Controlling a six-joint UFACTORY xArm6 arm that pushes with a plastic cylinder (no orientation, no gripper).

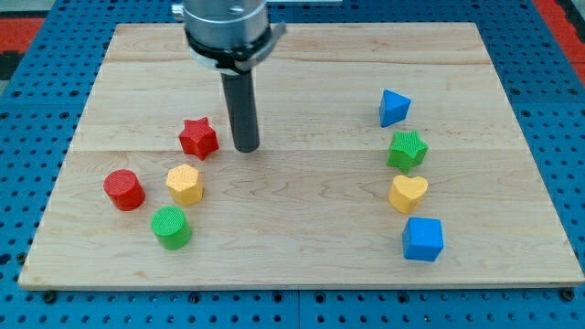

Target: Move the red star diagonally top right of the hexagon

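The tip (245, 148) has no claw, only a rod. It sits just right of the red star (198, 138), not touching. The yellow hexagon (184, 185) lies just below the star.

Red star (198, 138), red cylinder (123, 190), yellow hexagon (185, 185), green cylinder (171, 228); blue triangular block (394, 108), green star (408, 151), yellow heart (408, 194), blue cube (422, 239); pale wood-grain board (302, 91); dark rod (244, 110)

On your wooden board (302, 196), a red cylinder (123, 190) and green cylinder (171, 228) sit at the view's left. At the view's right you see a blue triangle block (394, 108), green star (407, 151), yellow heart (408, 194) and blue cube (422, 239).
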